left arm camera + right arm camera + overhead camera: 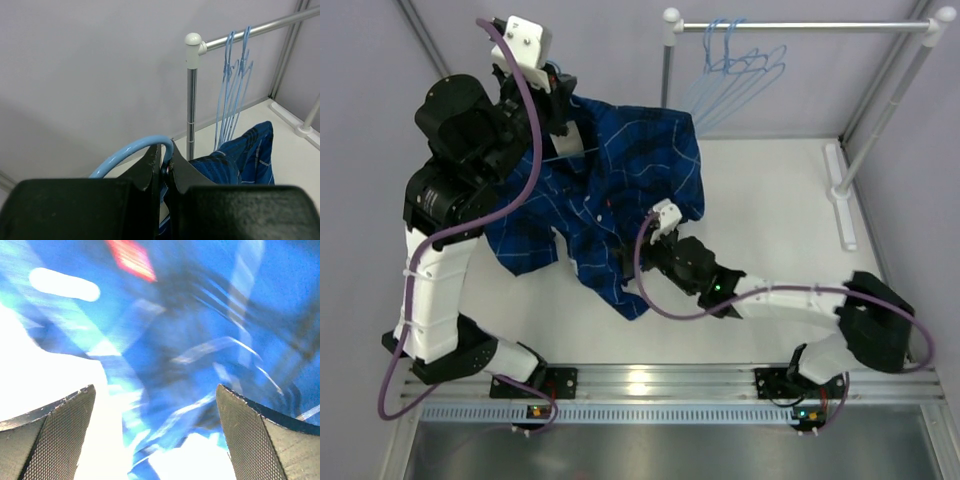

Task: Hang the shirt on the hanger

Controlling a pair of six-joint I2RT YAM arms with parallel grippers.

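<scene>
The dark blue plaid shirt (620, 185) hangs draped from the raised left arm, its lower part trailing onto the white table. My left gripper (169, 159) is shut on the hook of a pale-blue wire hanger (131, 149), held high at the back left; the hanger's body is hidden under the shirt. The shirt also shows in the left wrist view (240, 155). My right gripper (155, 405) is open, its fingers (60, 430) spread wide, close against blurred blue shirt fabric (200, 340) near the shirt's right front edge (665, 215).
A white-and-metal clothes rail (800, 27) stands at the back right, with several spare pale-blue hangers (740, 70) on it; they also show in the left wrist view (235, 85). Its base foot (842, 190) lies on the table at right. Grey walls enclose the table.
</scene>
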